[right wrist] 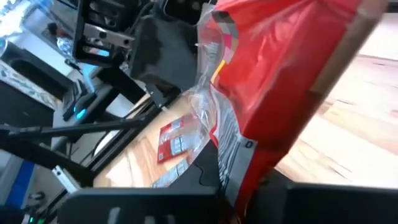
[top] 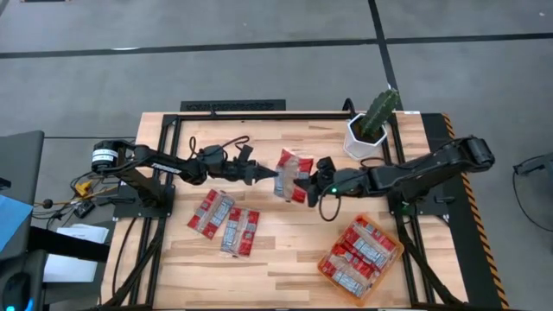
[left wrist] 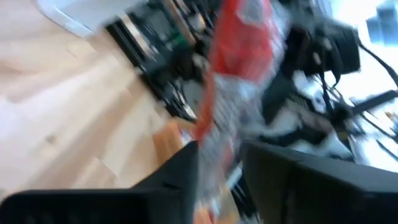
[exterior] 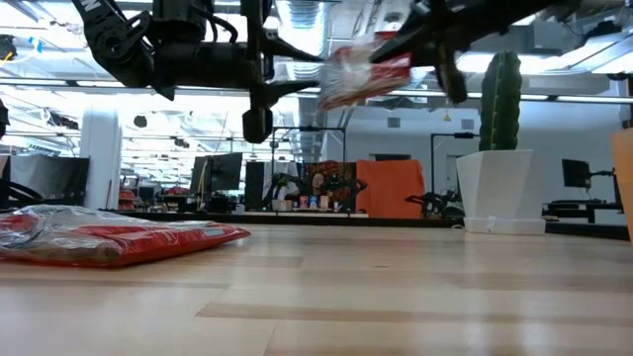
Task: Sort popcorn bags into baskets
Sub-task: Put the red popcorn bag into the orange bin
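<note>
the overhead view is evenly lit and sharp, with only soft, short shadows under the arms on the tabletop [top: 285, 250]. at table height the ceiling lights [exterior: 297, 15] glare white and the arms read as dark silhouettes; the near wood is out of focus. the left wrist view is heavily smeared by motion blur, the red bag [left wrist: 239, 43] streaked. the right wrist view is sharper, blurred at its edges.

Mid-surface passage is blocked above the wood: the left gripper [top: 268, 177] and right gripper [top: 304, 188] meet at one raised popcorn bag [top: 292, 171]. Two flat bags [top: 225, 221] occupy the surface [top: 285, 250] front-left. The basket [top: 361, 259] fills the front-right corner, the cactus pot [top: 366, 138] the rear-right. Bare boards lie between bags and basket.
</note>
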`<state>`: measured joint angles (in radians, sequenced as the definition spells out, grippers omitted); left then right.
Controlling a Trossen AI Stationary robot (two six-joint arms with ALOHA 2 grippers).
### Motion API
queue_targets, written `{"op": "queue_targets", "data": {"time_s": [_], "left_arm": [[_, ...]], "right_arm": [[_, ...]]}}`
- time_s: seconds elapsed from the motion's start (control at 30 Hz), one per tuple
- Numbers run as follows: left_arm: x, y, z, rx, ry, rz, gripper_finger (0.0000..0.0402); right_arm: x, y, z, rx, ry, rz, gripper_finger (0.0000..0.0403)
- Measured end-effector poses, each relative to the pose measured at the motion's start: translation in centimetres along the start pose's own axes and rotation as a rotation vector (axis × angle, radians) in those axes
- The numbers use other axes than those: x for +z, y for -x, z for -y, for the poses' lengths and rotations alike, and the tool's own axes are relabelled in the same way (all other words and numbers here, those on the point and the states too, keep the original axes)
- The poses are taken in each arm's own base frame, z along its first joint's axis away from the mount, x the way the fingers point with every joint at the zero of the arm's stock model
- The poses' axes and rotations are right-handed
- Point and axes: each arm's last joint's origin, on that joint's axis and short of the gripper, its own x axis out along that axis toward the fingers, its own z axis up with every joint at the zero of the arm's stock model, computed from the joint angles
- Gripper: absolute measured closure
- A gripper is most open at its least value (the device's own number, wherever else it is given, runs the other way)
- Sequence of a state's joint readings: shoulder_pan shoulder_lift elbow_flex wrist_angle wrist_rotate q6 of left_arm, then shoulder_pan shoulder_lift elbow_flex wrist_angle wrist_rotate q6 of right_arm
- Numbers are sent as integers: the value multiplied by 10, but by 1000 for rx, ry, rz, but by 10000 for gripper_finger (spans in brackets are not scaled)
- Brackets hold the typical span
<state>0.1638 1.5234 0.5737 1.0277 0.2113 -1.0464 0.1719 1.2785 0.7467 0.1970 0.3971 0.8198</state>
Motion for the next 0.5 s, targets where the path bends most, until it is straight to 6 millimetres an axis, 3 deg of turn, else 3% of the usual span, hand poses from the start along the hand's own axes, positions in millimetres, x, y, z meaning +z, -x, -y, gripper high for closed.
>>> {"op": "queue_targets", "data": {"time_s": [0.17, 0.27, 0.4, 0.5], "left_arm": [[-4, 1, 4, -108, 8, -151, 221], [-7, 1, 6, -149, 39, -240, 188], [-12, 1, 8, -171, 59, -296, 168], [-13, 1, 8, -164, 64, -306, 167]], "right_arm": [[6, 32, 1, 12, 32, -130, 386], [4, 57, 3, 76, 30, -315, 385], [-18, 88, -2, 143, -14, -635, 384], [-39, 106, -15, 186, -40, -777, 383]]}}
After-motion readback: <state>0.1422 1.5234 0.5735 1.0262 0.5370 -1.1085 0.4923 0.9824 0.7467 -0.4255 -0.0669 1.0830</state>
